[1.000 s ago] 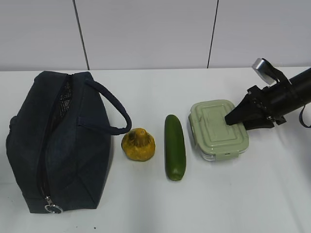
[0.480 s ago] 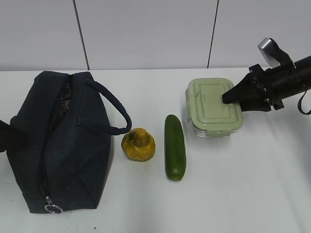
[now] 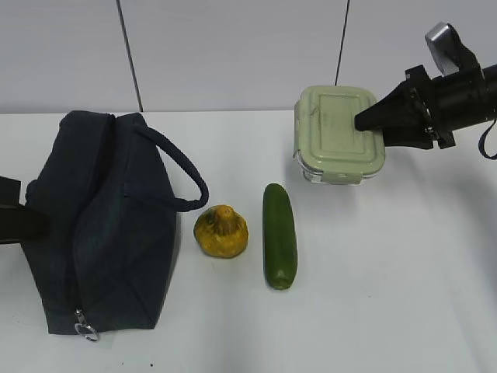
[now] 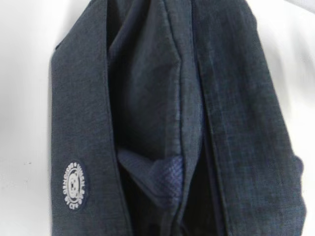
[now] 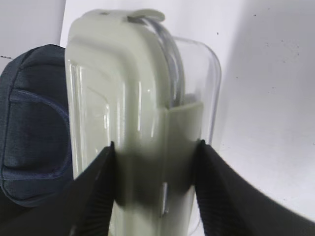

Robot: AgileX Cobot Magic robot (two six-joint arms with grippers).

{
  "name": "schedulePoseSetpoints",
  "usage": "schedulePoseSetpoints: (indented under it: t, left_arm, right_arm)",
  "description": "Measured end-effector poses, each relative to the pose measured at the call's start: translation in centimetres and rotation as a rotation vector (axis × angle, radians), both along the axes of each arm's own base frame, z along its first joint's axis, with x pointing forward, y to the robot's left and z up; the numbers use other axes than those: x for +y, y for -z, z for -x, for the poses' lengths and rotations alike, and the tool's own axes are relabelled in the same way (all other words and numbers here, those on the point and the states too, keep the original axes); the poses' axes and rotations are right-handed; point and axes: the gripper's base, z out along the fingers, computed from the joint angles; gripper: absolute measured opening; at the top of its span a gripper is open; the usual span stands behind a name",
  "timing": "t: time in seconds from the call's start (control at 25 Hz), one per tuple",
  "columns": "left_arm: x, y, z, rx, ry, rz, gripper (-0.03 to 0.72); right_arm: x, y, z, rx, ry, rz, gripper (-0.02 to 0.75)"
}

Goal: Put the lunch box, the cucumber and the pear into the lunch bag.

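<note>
Overhead-ish slant showed a white worktop [image 3: 388, 295] against a pale panelled wall [image 3: 233, 54]. Right hand [image 3: 365, 120] was clamped on the lunch box [image 3: 338, 132], holding it up off the worktop at far right, lid facing the camera, box tilted. In the right wrist view the lunch box [image 5: 133, 123] sat edge-on between the two dark fingers [image 5: 93, 191], one finger pressed on the sage-green lid side, the other on the clear base side; a side clip showed between them. Part of the lunch bag [image 5: 32, 128] showed at the left of that view, below and beyond the box.

Lunch bag [image 3: 105, 225] lay at left on the worktop, long axis running near to far, top zipper opening facing up, metal ring pull [image 3: 87, 332] at its near end, loop handle [image 3: 182, 175] arching off its right side. Left hand [image 3: 19, 217] was at the left edge of frame, touching the bag's left side; its fingers were hidden there and also not visible in the left wrist view, but they were closed together. Whether they pinched the fabric could not be told. The left wrist view was filled by the lunch bag [image 4: 147, 123] up close, dark folds and a small round white logo patch [image 4: 74, 186] on its side.

Pear [image 3: 221, 231] sat just right of the bag, below the handle, apart from it. Cucumber [image 3: 279, 235] lay just right of the pear, pointing near to far, not touching it.
</note>
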Motion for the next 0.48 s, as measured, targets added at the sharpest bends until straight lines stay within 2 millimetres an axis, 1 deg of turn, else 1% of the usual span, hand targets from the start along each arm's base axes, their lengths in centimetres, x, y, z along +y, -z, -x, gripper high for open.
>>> schedulePoseSetpoints:
  t: [0.12, 0.24, 0.32, 0.48]
  left_arm:
    - [-0.3, -0.2, -0.4, -0.018, -0.02, 0.057, -0.012]
    - [-0.7, -0.3, -0.8, -0.028, -0.032, 0.13, -0.013]
    - [-0.9, -0.2, -1.2, -0.025, -0.036, 0.167, -0.013]
    - [-1.3, 0.6, -1.8, 0.008, -0.021, 0.205, -0.014]
  right_arm:
    - [0.4, -1.1, 0.1, -0.024, 0.009, -0.025, 0.365]
    - [1.4, -2.1, 0.2, -0.049, 0.002, -0.048, 0.365]
    - [2.3, -2.7, 0.3, -0.063, -0.011, -0.062, 0.365]
    - [4.6, -3.3, 0.4, -0.071, -0.062, -0.074, 0.365]
